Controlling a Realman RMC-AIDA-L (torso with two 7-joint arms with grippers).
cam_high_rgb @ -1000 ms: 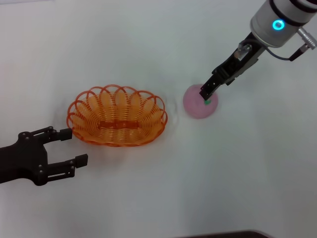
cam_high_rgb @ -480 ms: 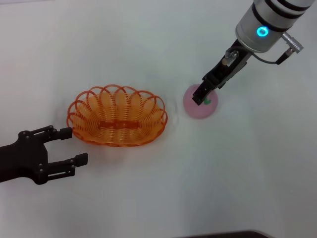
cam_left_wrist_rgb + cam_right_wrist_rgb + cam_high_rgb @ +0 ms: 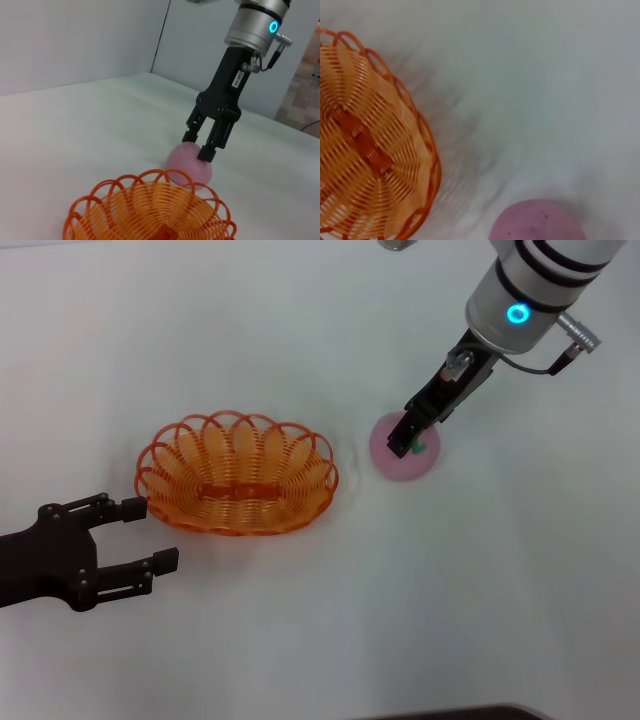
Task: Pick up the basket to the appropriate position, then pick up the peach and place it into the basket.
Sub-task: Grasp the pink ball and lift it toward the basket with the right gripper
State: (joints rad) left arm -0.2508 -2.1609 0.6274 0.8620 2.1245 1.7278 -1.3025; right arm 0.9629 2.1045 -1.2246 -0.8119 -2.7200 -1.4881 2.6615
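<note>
The orange open-weave basket (image 3: 237, 476) stands on the white table left of centre; it also shows in the left wrist view (image 3: 150, 210) and the right wrist view (image 3: 365, 145). The pink peach (image 3: 404, 468) lies to the right of it, apart from it, and shows in the left wrist view (image 3: 182, 162) and the right wrist view (image 3: 537, 222). My right gripper (image 3: 402, 443) is open, its fingertips (image 3: 205, 153) down at the peach's top, one on each side of the crown. My left gripper (image 3: 150, 535) is open and empty just beside the basket's left end.
The white table (image 3: 320, 640) stretches all round. A wall (image 3: 75, 40) stands behind the table in the left wrist view. A dark edge shows at the front of the table (image 3: 450, 712).
My right gripper has moved only slightly, still at the top of the peach. The left arm, the basket and the peach have not moved.
</note>
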